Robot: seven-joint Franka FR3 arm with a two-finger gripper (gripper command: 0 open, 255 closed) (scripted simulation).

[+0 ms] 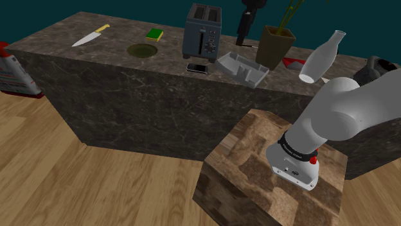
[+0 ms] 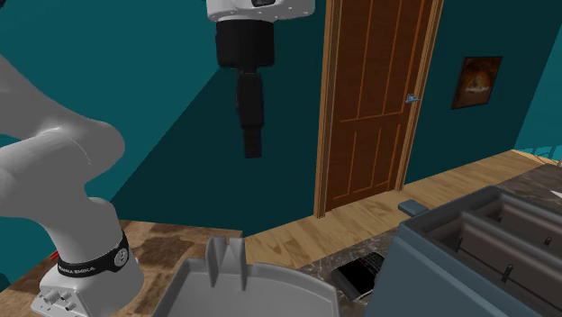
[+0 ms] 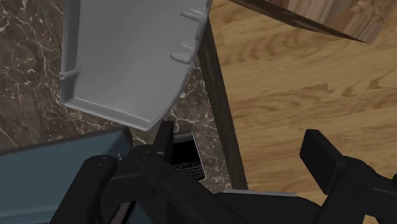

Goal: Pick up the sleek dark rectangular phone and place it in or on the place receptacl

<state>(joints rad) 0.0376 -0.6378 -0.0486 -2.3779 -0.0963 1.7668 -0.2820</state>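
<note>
The dark rectangular phone lies flat on the marble counter, near its front edge, between the toaster and a grey ridged rack. My black gripper hangs well above the counter, over the rack and behind the phone. In the wrist view the gripper is open with nothing between its fingers. The phone shows far below, beside the left finger, with the rack beyond it. The second exterior view shows the gripper pointing down, high over the rack and the phone.
On the counter lie a knife, a green and yellow sponge and a round dark dish. A potted plant and a white bottle stand past the rack. Wooden floor runs below the counter edge; a brown door stands behind.
</note>
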